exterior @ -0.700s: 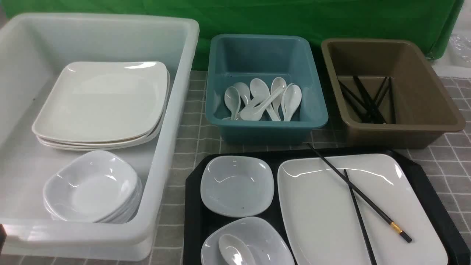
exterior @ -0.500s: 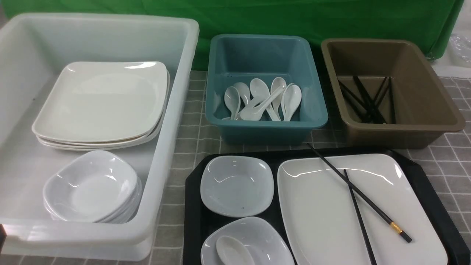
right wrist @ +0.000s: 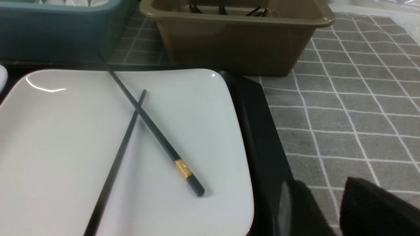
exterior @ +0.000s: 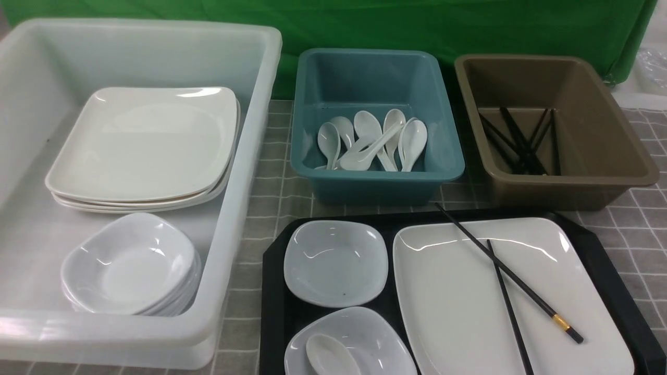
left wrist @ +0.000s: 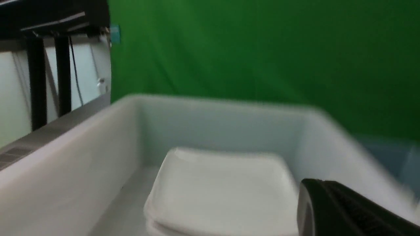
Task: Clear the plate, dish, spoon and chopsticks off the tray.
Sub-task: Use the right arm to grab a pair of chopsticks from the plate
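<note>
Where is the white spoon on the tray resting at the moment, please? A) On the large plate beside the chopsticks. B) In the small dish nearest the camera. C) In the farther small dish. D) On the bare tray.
B: the spoon lies in the near dish, apart from the chopsticks crossed on the plate.

Cut off by the front view's lower edge: spoon (exterior: pixel 328 357), near dish (exterior: pixel 376 333), plate (exterior: pixel 464 312), tray (exterior: pixel 272 323) and one of the chopsticks (exterior: pixel 511 312); blurred in the left wrist view: white tub (left wrist: pixel 82 131) and stacked plates (left wrist: pixel 223 186).
</note>
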Controlling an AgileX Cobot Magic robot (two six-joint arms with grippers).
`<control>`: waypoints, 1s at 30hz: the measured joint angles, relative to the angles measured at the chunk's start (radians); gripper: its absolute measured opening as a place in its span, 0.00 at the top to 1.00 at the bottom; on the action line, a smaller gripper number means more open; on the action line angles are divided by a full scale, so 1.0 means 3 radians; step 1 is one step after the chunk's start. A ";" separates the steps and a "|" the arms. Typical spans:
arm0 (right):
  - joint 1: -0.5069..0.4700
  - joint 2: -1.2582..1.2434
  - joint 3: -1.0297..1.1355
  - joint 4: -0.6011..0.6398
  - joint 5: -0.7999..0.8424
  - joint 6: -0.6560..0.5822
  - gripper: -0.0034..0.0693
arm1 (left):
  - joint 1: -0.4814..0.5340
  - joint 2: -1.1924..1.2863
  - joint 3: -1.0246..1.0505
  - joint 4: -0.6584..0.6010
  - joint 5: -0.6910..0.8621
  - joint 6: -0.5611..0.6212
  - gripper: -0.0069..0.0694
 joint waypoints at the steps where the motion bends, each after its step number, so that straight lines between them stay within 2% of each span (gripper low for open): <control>1: 0.0000 0.0000 0.0000 0.0000 0.0000 0.0000 0.63 | 0.0000 0.0000 0.0000 -0.0026 -0.0084 -0.0024 0.90; 5: 0.0000 0.0000 0.0000 0.0000 0.0000 0.0000 0.63 | 0.0000 0.0000 0.0000 -0.0163 -0.0727 -0.0233 0.90; 8: 0.0000 0.0000 0.0000 0.0000 0.0000 -0.0024 0.63 | 0.0000 0.0000 0.0000 -0.0122 -0.0886 -0.0340 0.90; 10: 0.0000 0.0000 0.0000 0.0000 0.0000 -0.0071 0.63 | 0.0000 0.0000 0.0000 -0.0094 -0.0966 -0.0626 0.90; 15: 0.0000 0.0000 0.0000 0.0008 -0.0043 -0.0054 0.63 | 0.0000 0.0000 0.0000 -0.0072 -0.1110 -0.0699 0.90; 18: 0.0012 0.0000 0.0006 0.0301 -0.0529 0.0362 0.63 | 0.0000 0.0000 0.0000 -0.0069 -0.1379 -0.0797 0.90; 20: 0.0028 0.0000 0.0009 0.0614 -0.1115 0.0970 0.63 | 0.0000 0.0000 -0.0004 -0.0069 -0.1676 -0.0939 0.90; 22: 0.0034 0.0000 0.0009 0.0723 -0.1406 0.1301 0.63 | 0.0000 -0.0001 -0.0053 -0.0073 -0.1718 -0.1017 0.90; 23: 0.0034 0.0000 0.0009 0.0784 -0.1754 0.1531 0.63 | 0.0000 -0.0004 -0.0240 -0.0091 -0.1597 -0.1139 0.90; 25: 0.0034 0.0000 0.0009 0.0835 -0.2108 0.1635 0.63 | 0.0000 0.0004 -0.0587 -0.0091 -0.1229 -0.1210 0.90; 26: 0.0034 0.0000 0.0009 0.0849 -0.2188 0.1636 0.63 | 0.0000 0.0042 -0.0825 -0.0057 -0.0947 -0.1229 0.90; 27: 0.0034 0.0000 0.0009 0.0868 -0.2264 0.1621 0.63 | 0.0000 0.0162 -0.1240 0.0058 -0.0414 -0.1240 0.90; 28: 0.0034 0.0000 0.0009 0.0871 -0.2274 0.1615 0.63 | 0.0000 0.0185 -0.1240 0.0076 -0.0414 -0.1240 0.90; 30: 0.0034 0.0000 0.0009 0.0876 -0.2340 0.1787 0.63 | 0.0000 0.0646 -0.1948 0.0256 0.0591 -0.1206 0.90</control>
